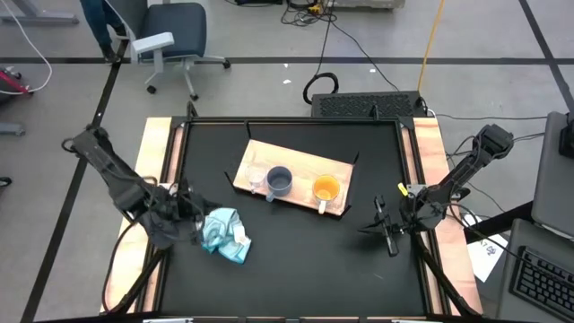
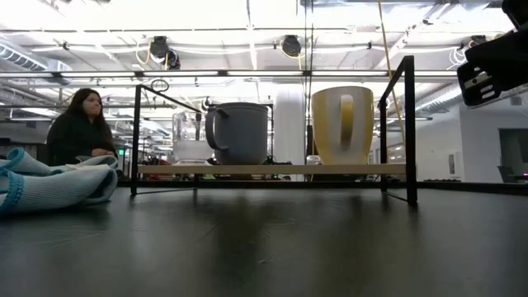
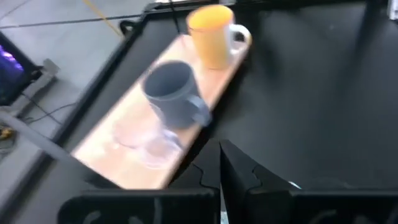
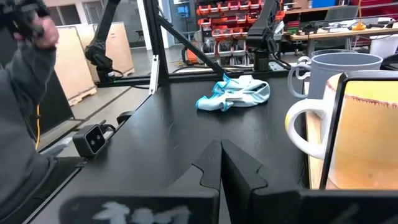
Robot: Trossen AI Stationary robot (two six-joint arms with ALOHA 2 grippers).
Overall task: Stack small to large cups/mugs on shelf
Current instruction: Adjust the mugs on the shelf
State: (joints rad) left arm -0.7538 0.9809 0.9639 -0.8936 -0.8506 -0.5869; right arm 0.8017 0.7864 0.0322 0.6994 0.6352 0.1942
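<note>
The light wooden shelf [image 1: 300, 168] stands in the middle of the table on a thin black frame. On it stand in a row a small clear glass cup [image 1: 256, 178], a grey-blue mug [image 1: 280, 182] and an orange mug with a white handle [image 1: 326, 189]. All three also show in the left wrist view: the glass cup [image 3: 155, 144], the grey-blue mug [image 3: 171, 93] and the orange mug [image 3: 211, 34]. My left gripper [image 1: 188, 206] [image 3: 220, 152] is shut and empty, left of the shelf beside a cloth. My right gripper [image 1: 384, 226] [image 4: 221, 149] is shut and empty, right of the orange mug [image 4: 367, 143].
A light blue cloth [image 1: 224, 231] lies crumpled on the black tabletop at the near left, close to my left gripper; it also shows in the low view [image 2: 49, 186]. A person [image 2: 78, 124] sits beyond the table. Open tabletop lies in front of the shelf.
</note>
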